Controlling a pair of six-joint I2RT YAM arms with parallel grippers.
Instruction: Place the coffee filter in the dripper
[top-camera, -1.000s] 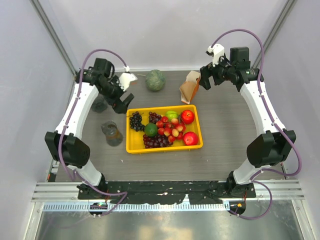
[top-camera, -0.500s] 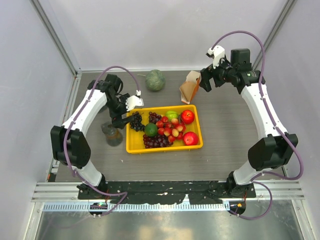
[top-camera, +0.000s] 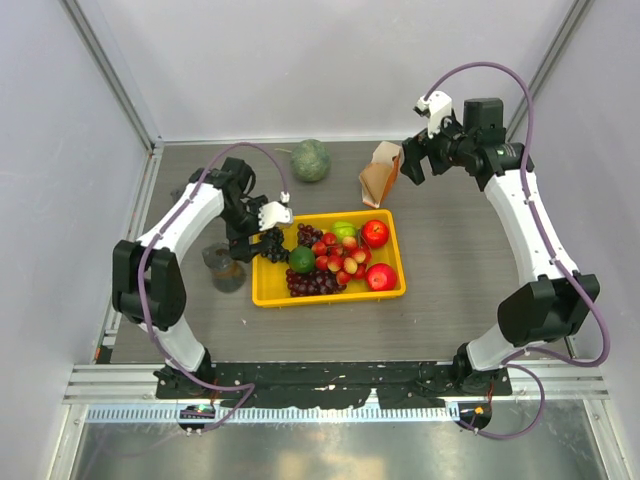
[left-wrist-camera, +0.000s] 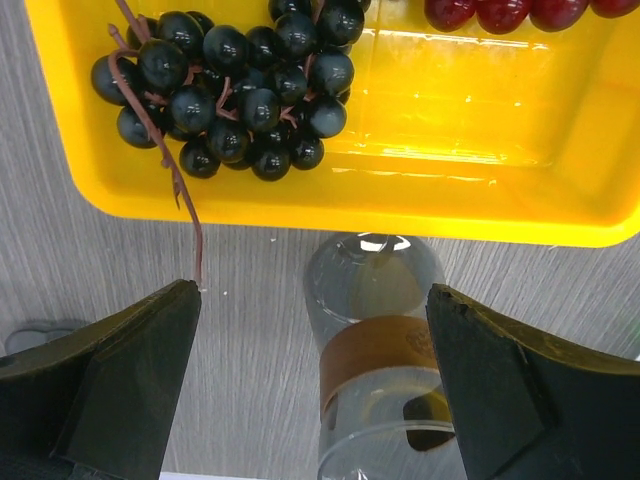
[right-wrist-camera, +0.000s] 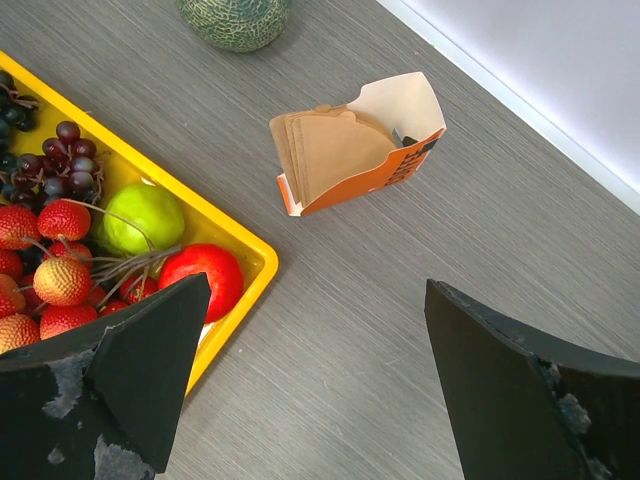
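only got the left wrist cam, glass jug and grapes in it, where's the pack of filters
Observer: The filter pack stands toward the back of the table, just past the yellow tray's far right corner.
Operator: right pincer on it yet
Observer: No. The right pincer is open, empty and short of the pack.
Operator: anything else near it
Observer: A green melon sits to its left.

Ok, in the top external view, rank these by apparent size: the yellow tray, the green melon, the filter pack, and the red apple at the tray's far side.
1. yellow tray, clearly the largest.
2. green melon and filter pack: they look about alike, so not ranked against each other.
3. red apple, the smallest.
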